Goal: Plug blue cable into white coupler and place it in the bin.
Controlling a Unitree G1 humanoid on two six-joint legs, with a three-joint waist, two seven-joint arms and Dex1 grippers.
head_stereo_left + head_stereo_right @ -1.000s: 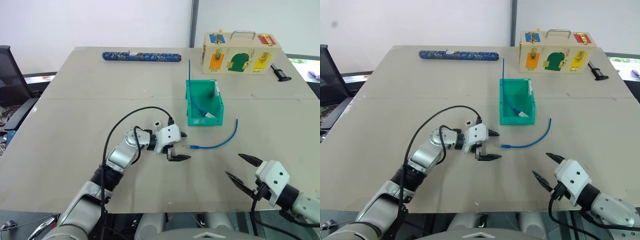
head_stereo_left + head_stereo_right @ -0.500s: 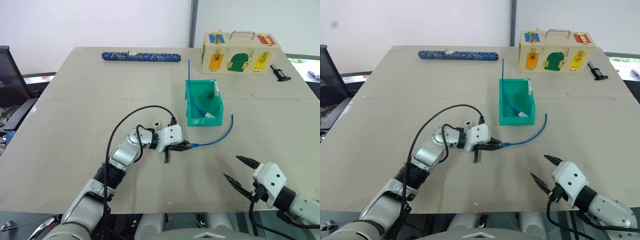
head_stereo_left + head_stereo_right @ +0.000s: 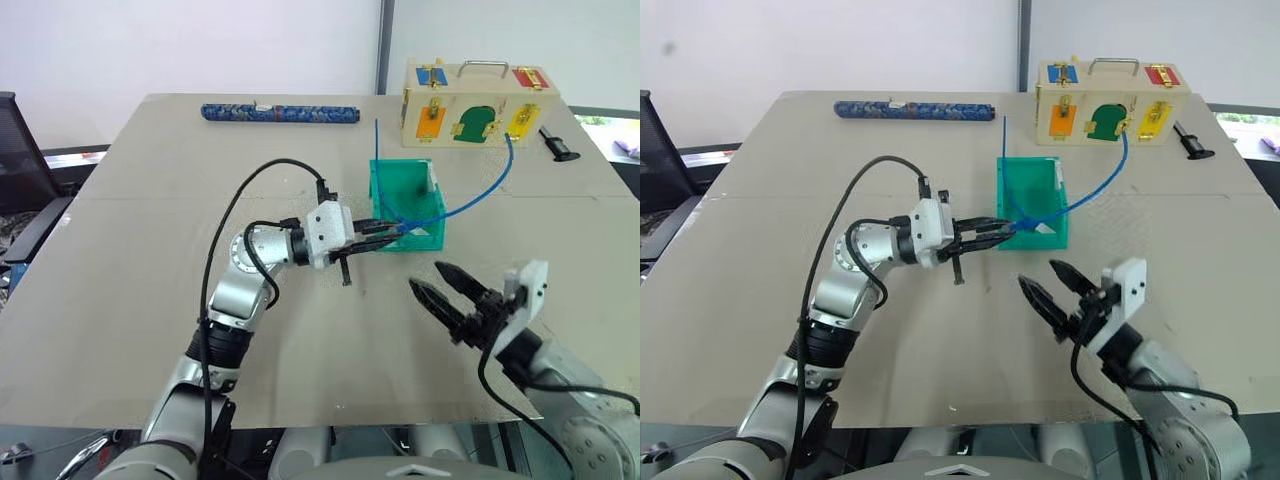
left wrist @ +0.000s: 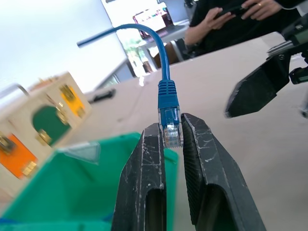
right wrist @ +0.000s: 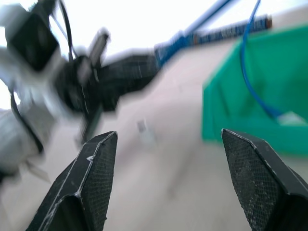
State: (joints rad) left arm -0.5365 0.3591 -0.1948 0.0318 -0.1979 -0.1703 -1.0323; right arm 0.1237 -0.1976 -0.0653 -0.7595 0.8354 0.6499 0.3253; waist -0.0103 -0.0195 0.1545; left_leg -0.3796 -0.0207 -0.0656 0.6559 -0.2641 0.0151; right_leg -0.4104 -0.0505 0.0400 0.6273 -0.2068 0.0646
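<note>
Fingers of the left gripper (image 4: 172,144) are pinching the clear plug at one end of the blue cable (image 3: 470,204), lifted above the desk (image 3: 150,260), just at the near left side of the green bin (image 3: 384,240). From the plug the cable rises in an arc to the right, over the bin, toward the wooden box (image 3: 478,104). Another thin blue cord (image 3: 381,175) lies in the bin. Fingers of the right gripper (image 3: 446,290) are spread wide and hold nothing, near the bin's front.

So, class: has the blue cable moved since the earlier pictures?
Yes. The blue cable, pinched by the left gripper, has risen off the table and swung toward the bin.
</note>
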